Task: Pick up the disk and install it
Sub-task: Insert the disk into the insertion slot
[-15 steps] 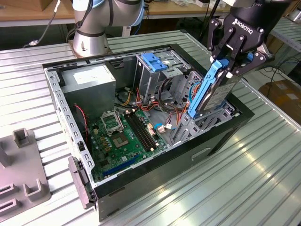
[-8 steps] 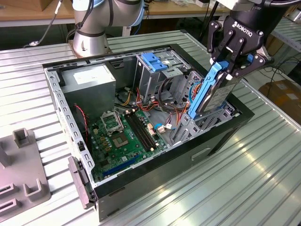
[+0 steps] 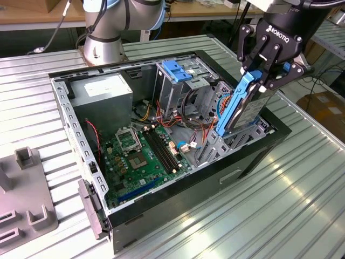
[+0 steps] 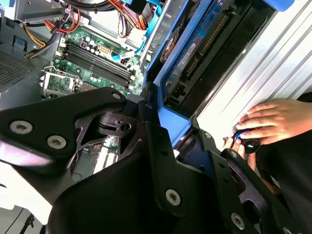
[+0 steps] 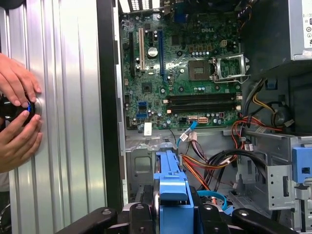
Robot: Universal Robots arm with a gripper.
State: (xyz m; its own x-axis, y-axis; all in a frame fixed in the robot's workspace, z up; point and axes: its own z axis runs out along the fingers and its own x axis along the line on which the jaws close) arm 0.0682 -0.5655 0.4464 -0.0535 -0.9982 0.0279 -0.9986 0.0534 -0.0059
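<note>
Aslant, disk (image 3: pixel 245 110) in jaws at case (image 3: pixel 188 194) rim.

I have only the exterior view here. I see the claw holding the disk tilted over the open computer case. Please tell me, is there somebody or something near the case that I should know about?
Observer: Yes. In both wrist views a person's hands rest on the ribbed table, outside the black case wall.
Operator: Do the hands touch the case?
Observer: No, bare table lies between them and the wall. They are around a small dark object.
Operator: Is the disk centred in the grip?
Observer: In the first wrist view, yes: the disk sits midway between the fingers of the claw.
</note>
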